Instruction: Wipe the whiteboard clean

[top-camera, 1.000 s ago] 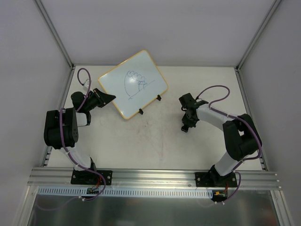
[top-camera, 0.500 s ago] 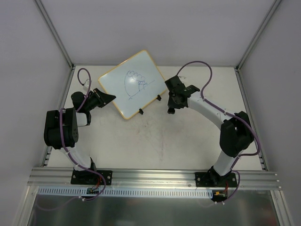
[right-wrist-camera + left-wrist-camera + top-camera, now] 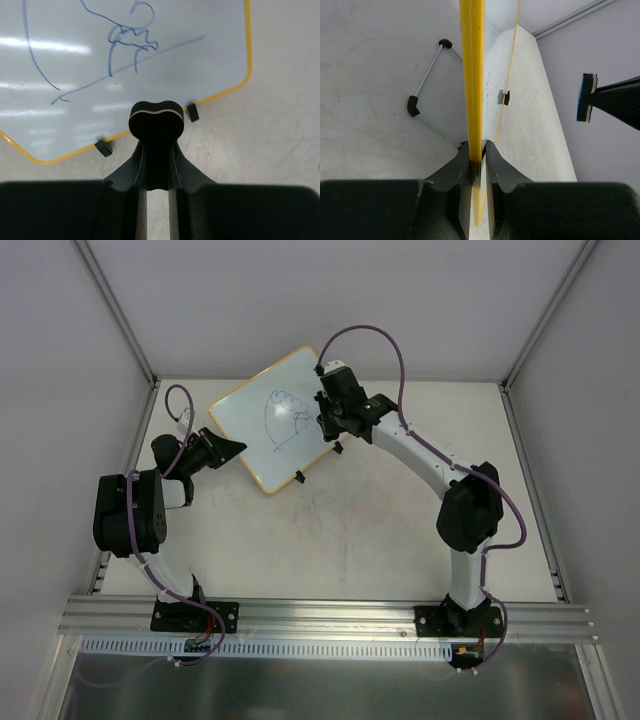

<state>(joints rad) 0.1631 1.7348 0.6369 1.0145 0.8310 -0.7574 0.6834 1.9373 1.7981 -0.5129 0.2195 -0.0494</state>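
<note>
The whiteboard has a thin yellow frame and blue pen scribbles on its white face. It leans at the back left of the table on two black clip feet. My left gripper is shut on the whiteboard's yellow left edge, the fingers pinching the frame. My right gripper hovers at the board's right edge, shut on a black eraser in front of the lower frame. The eraser's blue-and-white pad also shows in the left wrist view, facing the board.
A thin wire stand with black end caps sticks out behind the board. Grey enclosure walls close in the table on the left, back and right. An aluminium rail runs along the near edge by the arm bases.
My right arm has swung from the right middle of the table back and left, bringing the eraser up to the whiteboard's right edge. The left arm and the board have not moved.
</note>
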